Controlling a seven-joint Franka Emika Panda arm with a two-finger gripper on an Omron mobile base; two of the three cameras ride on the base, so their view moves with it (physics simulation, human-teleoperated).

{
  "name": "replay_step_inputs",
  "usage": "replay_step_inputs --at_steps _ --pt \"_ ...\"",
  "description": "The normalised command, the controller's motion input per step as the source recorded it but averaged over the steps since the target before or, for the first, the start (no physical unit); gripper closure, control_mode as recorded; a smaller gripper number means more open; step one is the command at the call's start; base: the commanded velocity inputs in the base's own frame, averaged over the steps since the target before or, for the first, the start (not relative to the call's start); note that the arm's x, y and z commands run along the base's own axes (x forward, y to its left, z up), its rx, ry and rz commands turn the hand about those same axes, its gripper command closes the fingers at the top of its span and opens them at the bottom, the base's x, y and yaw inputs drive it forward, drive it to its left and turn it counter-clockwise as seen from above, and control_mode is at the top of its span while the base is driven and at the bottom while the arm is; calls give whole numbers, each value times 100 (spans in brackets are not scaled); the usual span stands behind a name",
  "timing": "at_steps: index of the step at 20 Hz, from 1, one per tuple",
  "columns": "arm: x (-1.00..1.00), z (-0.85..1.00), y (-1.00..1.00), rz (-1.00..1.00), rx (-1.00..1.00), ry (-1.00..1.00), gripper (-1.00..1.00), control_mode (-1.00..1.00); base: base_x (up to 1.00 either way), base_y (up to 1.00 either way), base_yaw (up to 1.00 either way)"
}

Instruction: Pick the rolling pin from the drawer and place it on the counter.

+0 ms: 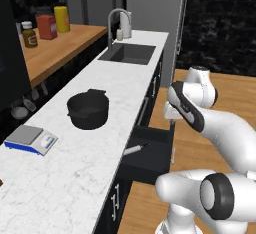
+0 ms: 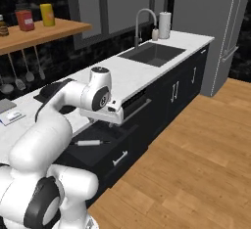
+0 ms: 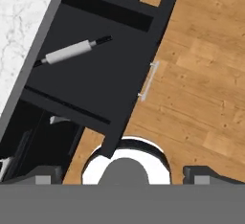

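Looking down through the hand camera, you see the wide, shallow black box drawer point(image 3: 95, 74) pulled open beneath the jaws point(image 3: 122, 173), its flat front panel with a silver bar handle point(image 3: 147, 80) forming the edge nearest the wooden floor point(image 3: 201, 74). The two dark fingertips point(image 3: 43, 173) stand well apart at the bottom of that view, so your jaws are spread and hold nothing. The slim pale grey-white rolling pin with short black handles point(image 3: 72, 51) lies flat on the drawer bottom, ahead of the jaws and off toward the left fingertip, well apart from both tips. It rests slantwise close under the overhanging edge of the long white marble surface point(image 3: 24, 22), one handle tucked near that edge, the other pointing into the open middle of the drawer.

Between the pin and the front panel the drawer floor is bare, giving you room there. From the left base view, the black round pot point(image 1: 88, 109) and the small grey-and-blue kitchen scale point(image 1: 31, 139) sit on the surface, with open marble between them and the surface's front edge above the drawer.
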Motion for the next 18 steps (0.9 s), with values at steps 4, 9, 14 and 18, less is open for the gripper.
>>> replay_step_inputs --at_steps 4,9,14,18 --pt "33 -96 12 -5 -13 -9 -100 -100 0 0 0" --pt "42 -59 3 -6 -6 -1 -100 -100 0 0 0" --pt "78 -12 -9 -3 0 0 -100 -100 0 0 0" --pt "50 -16 -19 -1 0 2 -100 -100 0 0 0"
